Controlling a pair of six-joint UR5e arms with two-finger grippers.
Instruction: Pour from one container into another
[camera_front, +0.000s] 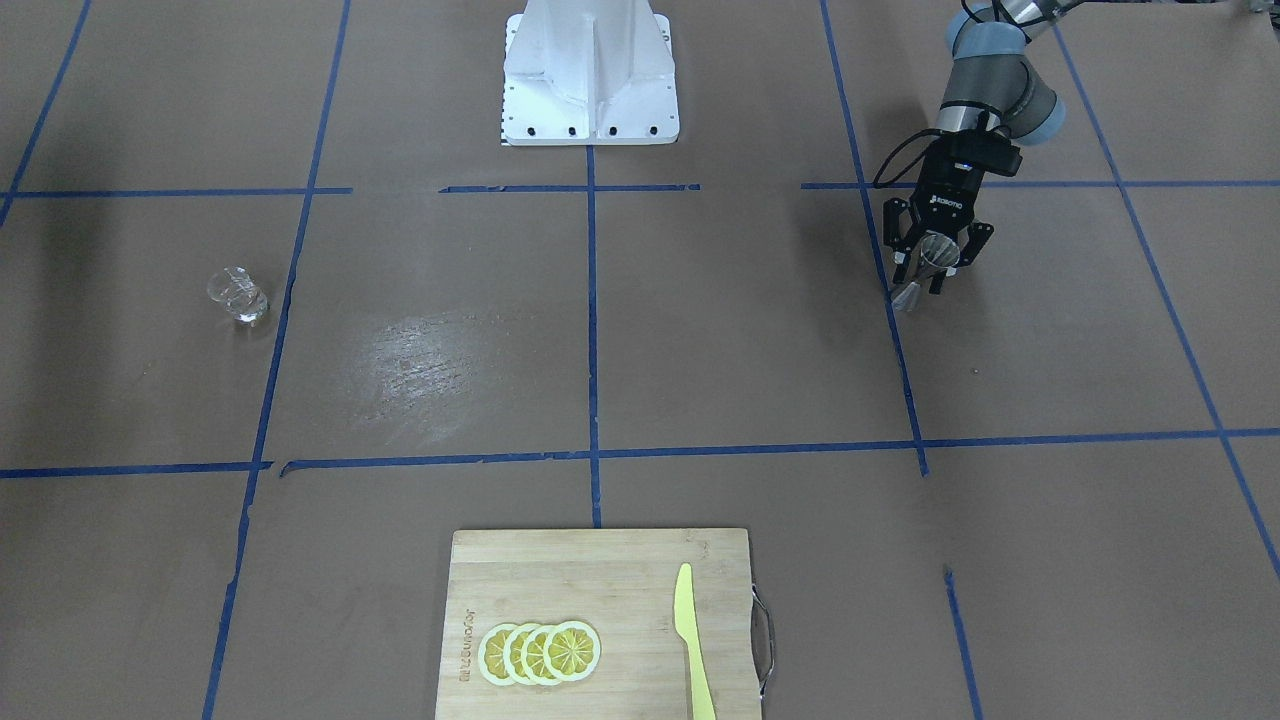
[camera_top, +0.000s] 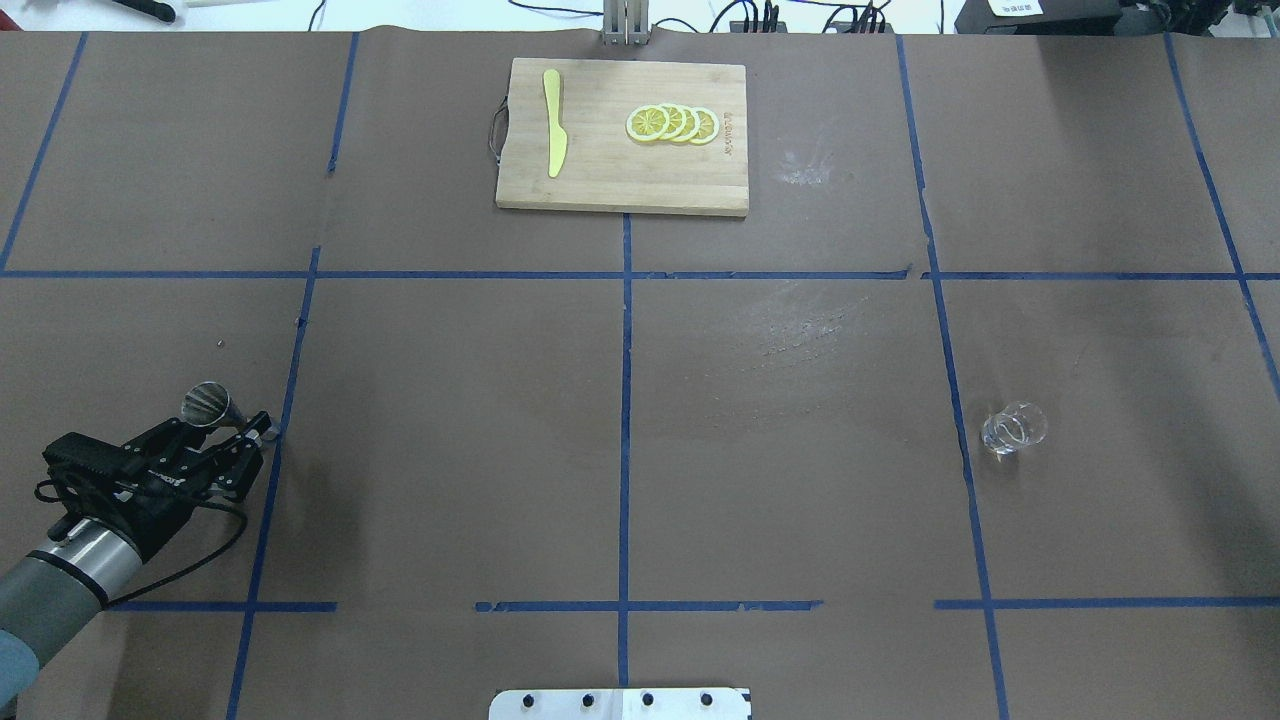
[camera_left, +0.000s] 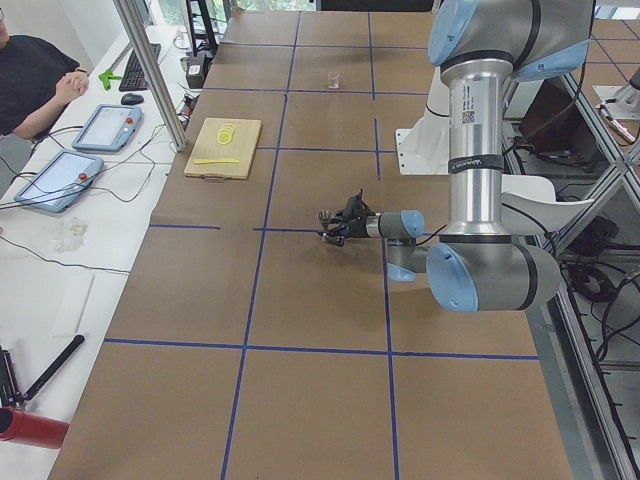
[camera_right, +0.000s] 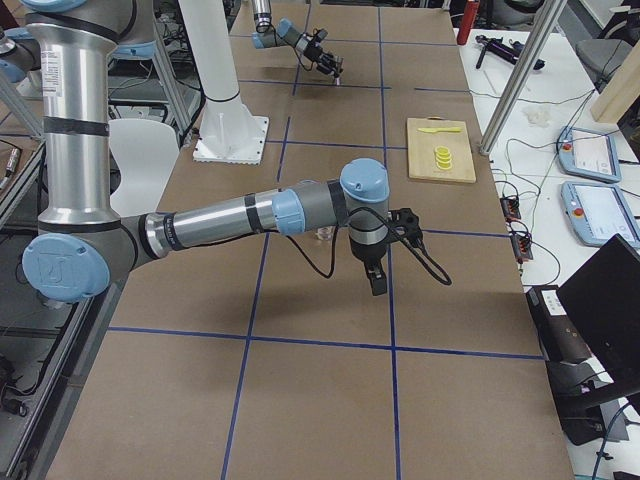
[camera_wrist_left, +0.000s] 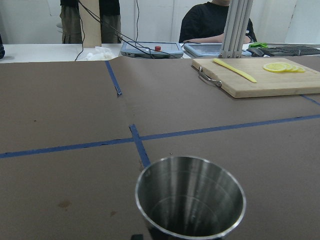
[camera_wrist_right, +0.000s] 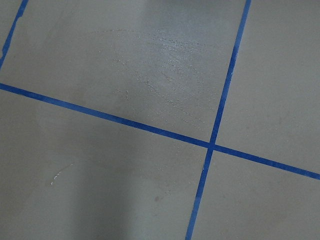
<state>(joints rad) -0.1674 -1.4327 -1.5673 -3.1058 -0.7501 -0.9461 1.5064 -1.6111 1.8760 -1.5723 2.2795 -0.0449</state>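
One shiny hourglass jigger (camera_top: 206, 404), clear rounded cup (camera_top: 1012, 428)

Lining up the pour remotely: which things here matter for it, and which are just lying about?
For the job: steel jigger, standing between the left gripper's open fingers; glass cup, standing alone.
Lying about: cutting board, yellow knife, lemon slices.

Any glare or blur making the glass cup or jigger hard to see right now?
Overhead: the glass cup is sharp but shows only as glints; a pale sheen marks the table mid-right. Left wrist: the jigger is in focus, its base cropped.
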